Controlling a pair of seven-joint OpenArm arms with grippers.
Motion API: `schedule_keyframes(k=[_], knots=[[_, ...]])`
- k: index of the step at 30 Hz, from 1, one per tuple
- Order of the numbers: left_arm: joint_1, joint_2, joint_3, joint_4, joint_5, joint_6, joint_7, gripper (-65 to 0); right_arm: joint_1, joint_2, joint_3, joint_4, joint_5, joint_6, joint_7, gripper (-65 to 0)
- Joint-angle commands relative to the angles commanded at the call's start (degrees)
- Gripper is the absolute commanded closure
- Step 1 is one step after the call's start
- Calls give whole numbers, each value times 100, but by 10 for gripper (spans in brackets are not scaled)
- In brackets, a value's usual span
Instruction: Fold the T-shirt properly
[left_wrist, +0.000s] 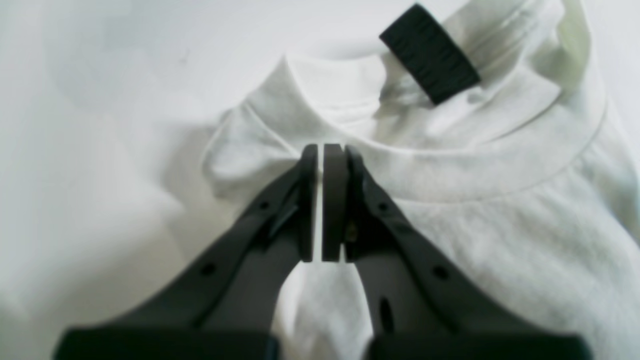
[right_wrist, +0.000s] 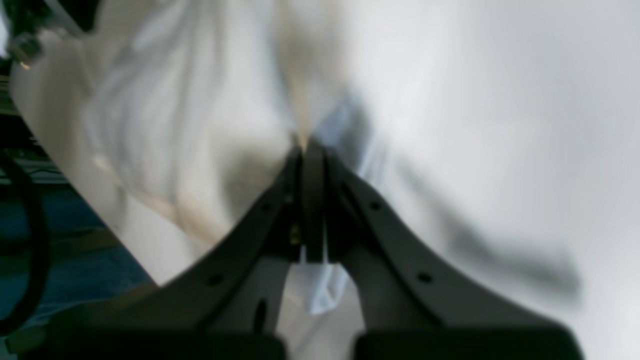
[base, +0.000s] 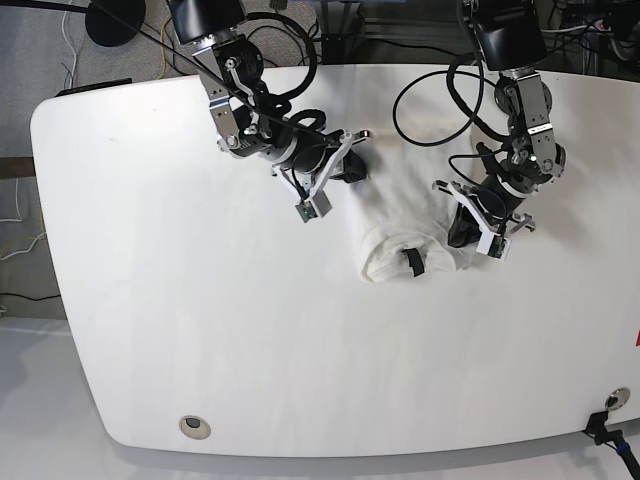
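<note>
The white T-shirt lies bunched in the middle of the table, plain side up, with its collar toward the front. Its black neck label shows there, and the left wrist view shows the black neck label lying over the ribbed collar. My left gripper is shut on a fold of the T-shirt just beside the collar; in the base view the left gripper sits at the shirt's right edge. My right gripper is shut on blurred cloth of the T-shirt, and the right gripper is at the shirt's far left corner.
The white table stretches wide to the left and front of the shirt. A round grommet hole sits near the front edge. Black cables loop behind the arms at the back edge.
</note>
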Motion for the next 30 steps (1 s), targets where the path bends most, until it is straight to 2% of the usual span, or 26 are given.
schedule_keyframes(k=[3, 8, 12, 17, 19, 25, 30], knots=[[0, -9, 0, -35, 0, 0, 0, 0, 9, -123, 0, 0, 0, 0, 0, 0], [18, -26, -9, 0, -9, 0, 0, 0, 35, -114, 9, 26, -9, 0, 0, 0], [53, -193, -35, 202, -26, 0, 0, 0, 114, -44, 0, 35, -35, 0, 0, 0], [448, -211, -88, 721, -26, 0, -9, 0, 97, 0, -9, 536, -958, 0, 0, 0], [607, -211, -264, 905, -18, 0, -9, 0, 105, 0, 9, 668, -1143, 35, 0, 0], [1099, -211, -598, 1336, -44, 0, -9, 0, 211, 18, 18, 747, -1178, 35, 0, 0], [1521, -211, -633, 1653, -44, 0, -9, 0, 273, 18, 0, 774, -1160, 35, 0, 0]])
